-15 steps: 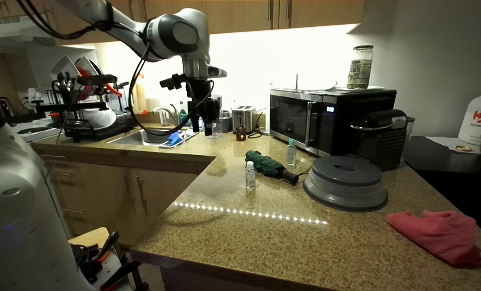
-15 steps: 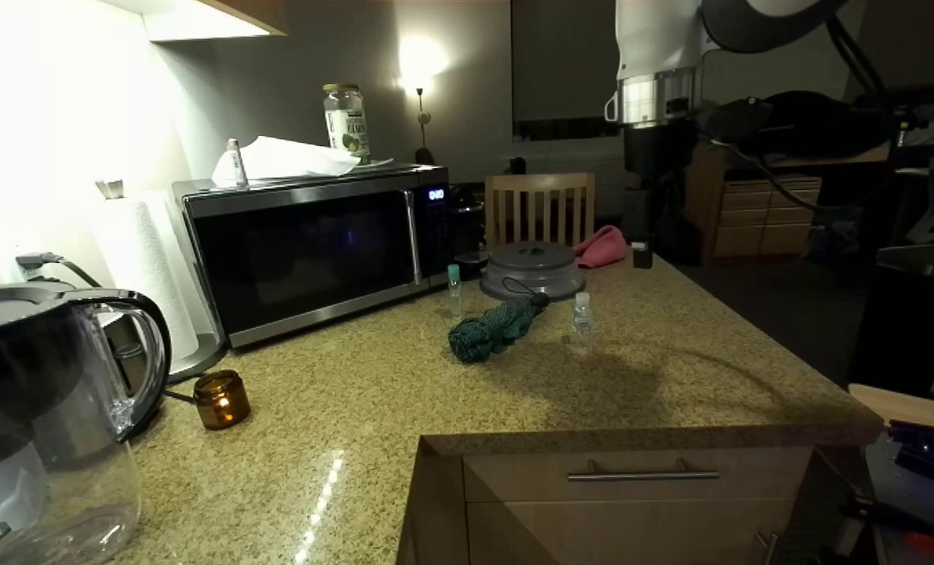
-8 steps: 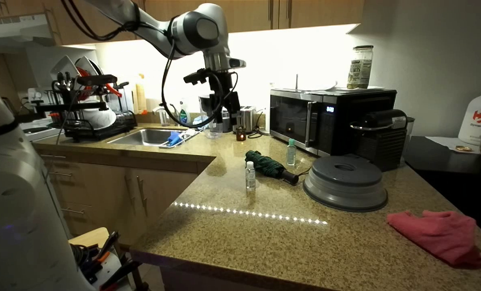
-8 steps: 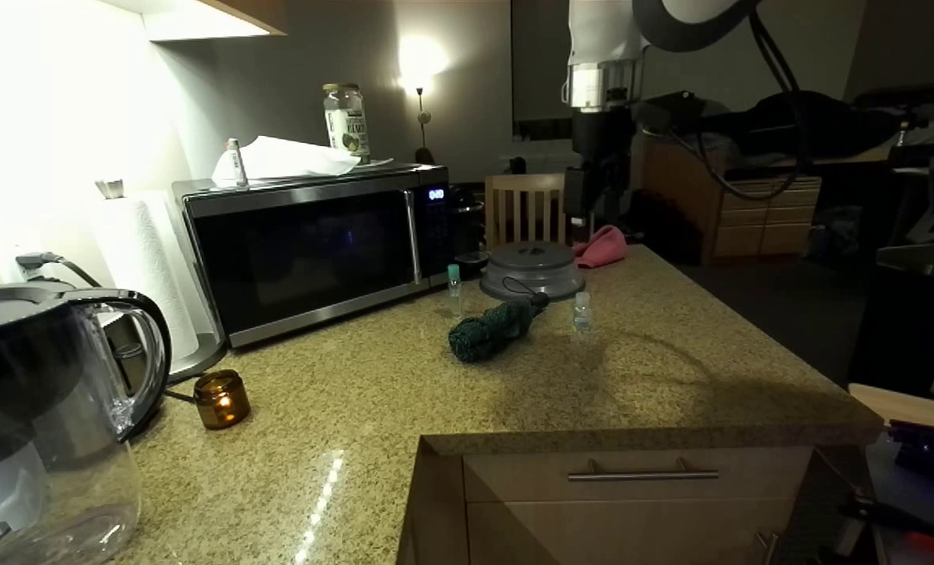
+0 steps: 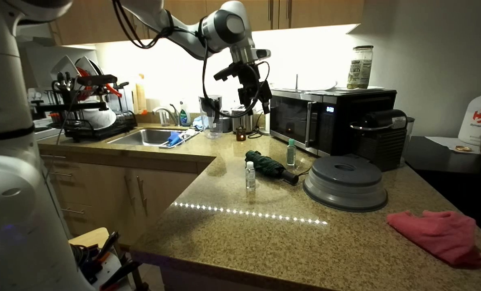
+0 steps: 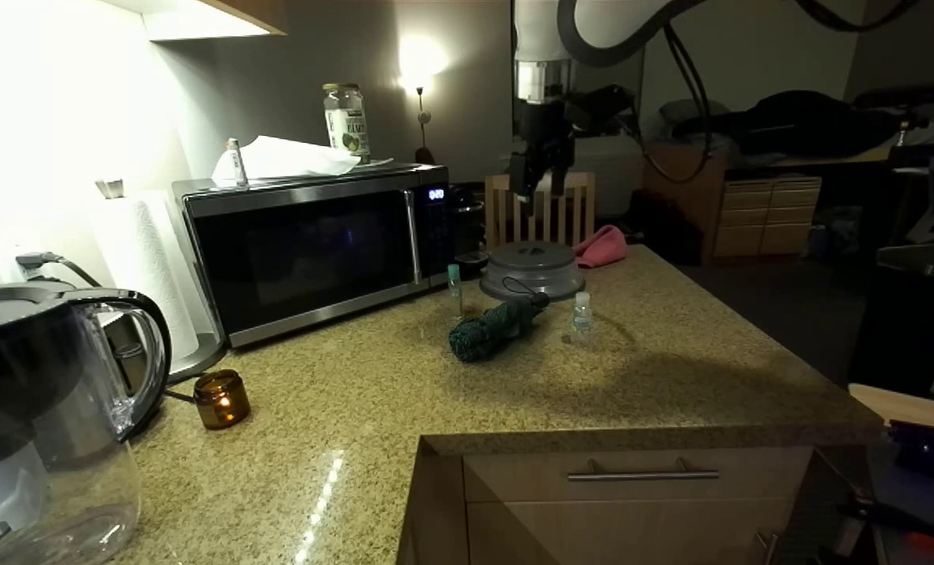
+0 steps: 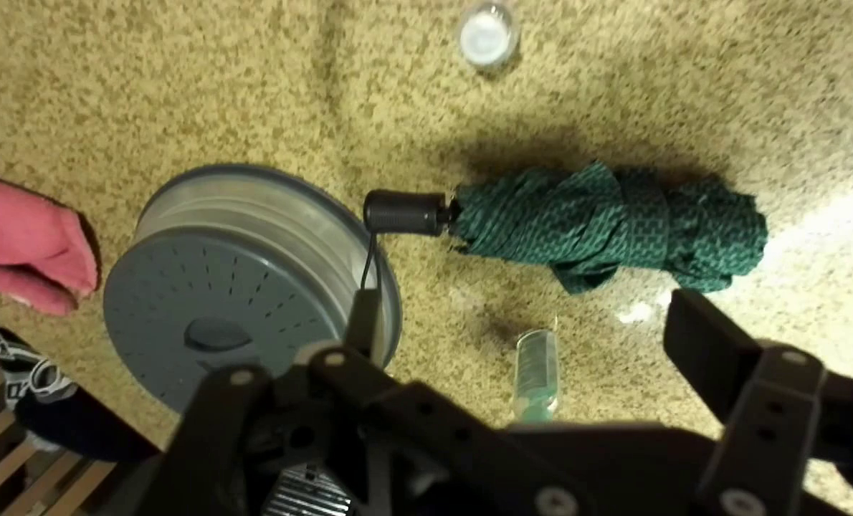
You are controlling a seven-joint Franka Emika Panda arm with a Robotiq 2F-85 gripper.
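the gripper (image 7: pixel 532 330) has swung away from the counter's (image 5: pixel 264 250) robot-side edge — fingers (image 7: pixel 707 347) spread wide, holding nothing — which seems to bring it above the green umbrella (image 7: pixel 584 222), lying near the inner corner, beside the green-capped bottle (image 7: pixel 538 369).

I have open air beneath my spread fingers (image 7: pixel 706 351). Lower, the upright white-capped bottle (image 5: pixel 250 178) and green-capped bottle (image 5: pixel 291 155) hem in the folded umbrella (image 7: pixel 555 218) from opposite sides, a gray cover (image 7: pixel 218 308) crowds one end of it, and the microwave (image 5: pixel 297 117) stands in the way just beyond the green-capped bottle. In an exterior view, the near surface (image 5: pixel 232 246) gives me a wide lane.
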